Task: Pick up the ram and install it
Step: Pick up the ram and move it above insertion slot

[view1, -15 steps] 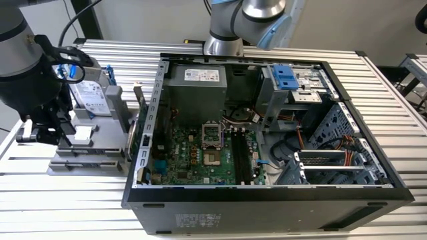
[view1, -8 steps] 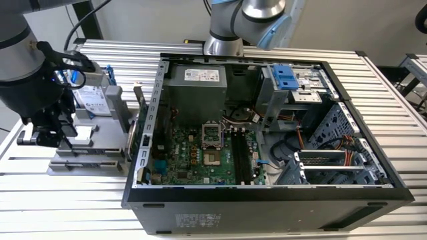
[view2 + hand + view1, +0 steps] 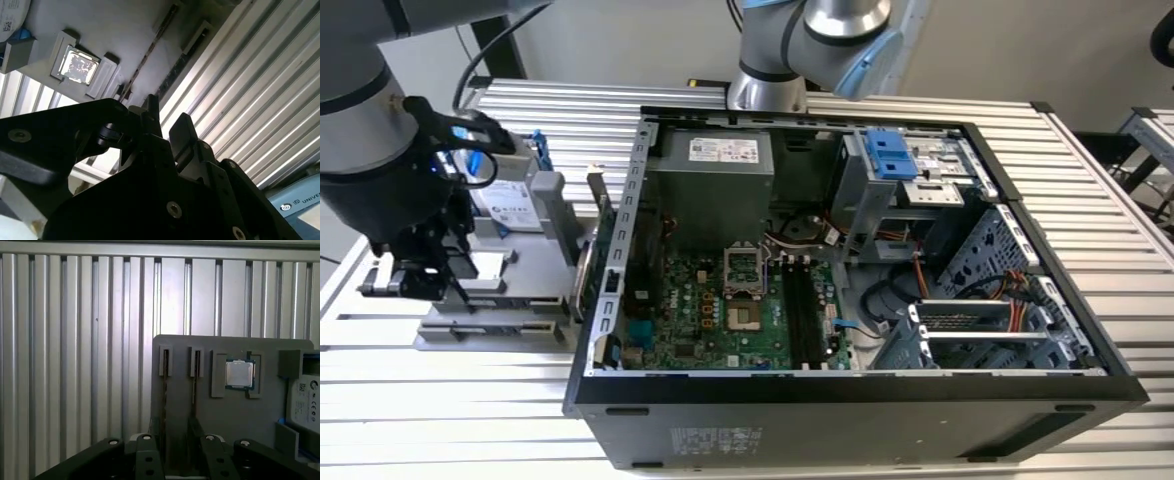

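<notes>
Two ram sticks stand on edge in slots of a grey fixture plate (image 3: 235, 420); in the first wrist view one ram (image 3: 164, 390) and the other (image 3: 194, 390) run side by side. In the second wrist view a ram (image 3: 150, 52) shows as a thin dark line. My gripper (image 3: 177, 440) hovers just above them, open, with nothing held. Its two black fingertips (image 3: 182, 127) stand a little apart. In the exterior view the gripper (image 3: 427, 285) hangs over the fixture (image 3: 480, 325), at the exterior view's left of the open computer case (image 3: 854, 385). The motherboard's dark memory slots (image 3: 806, 310) lie inside the case.
A processor chip (image 3: 240, 374) sits in a pocket of the fixture beside the ram. A hard drive with blue rails (image 3: 507, 195) stands at the fixture's back. An upright green card (image 3: 602, 250) is by the case wall. A second arm's base (image 3: 787, 60) rises behind the case. Ribbed aluminium table (image 3: 75, 365) all round.
</notes>
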You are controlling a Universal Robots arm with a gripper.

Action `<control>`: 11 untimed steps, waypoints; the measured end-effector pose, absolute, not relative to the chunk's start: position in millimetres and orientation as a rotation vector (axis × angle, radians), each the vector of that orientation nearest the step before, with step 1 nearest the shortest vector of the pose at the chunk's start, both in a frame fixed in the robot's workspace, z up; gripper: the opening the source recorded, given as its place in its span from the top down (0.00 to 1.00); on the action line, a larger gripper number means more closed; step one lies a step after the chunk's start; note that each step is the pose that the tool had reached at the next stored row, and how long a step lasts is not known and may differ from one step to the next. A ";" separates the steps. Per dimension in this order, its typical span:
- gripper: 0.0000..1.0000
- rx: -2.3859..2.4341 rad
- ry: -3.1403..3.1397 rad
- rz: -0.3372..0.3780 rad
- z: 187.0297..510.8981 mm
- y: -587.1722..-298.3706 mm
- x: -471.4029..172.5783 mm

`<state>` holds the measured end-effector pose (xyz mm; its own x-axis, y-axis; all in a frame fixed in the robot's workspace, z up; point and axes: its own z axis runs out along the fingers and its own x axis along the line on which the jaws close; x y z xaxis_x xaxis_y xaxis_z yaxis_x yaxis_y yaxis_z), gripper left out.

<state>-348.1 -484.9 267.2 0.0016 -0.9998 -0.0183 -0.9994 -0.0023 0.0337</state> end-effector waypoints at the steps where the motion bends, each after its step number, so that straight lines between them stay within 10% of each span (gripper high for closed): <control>1: 0.00 2.215 -2.212 -0.058 266.1 -485.0 -347.7; 11: 0.00 2.210 -2.217 -0.058 259.2 -485.0 -347.0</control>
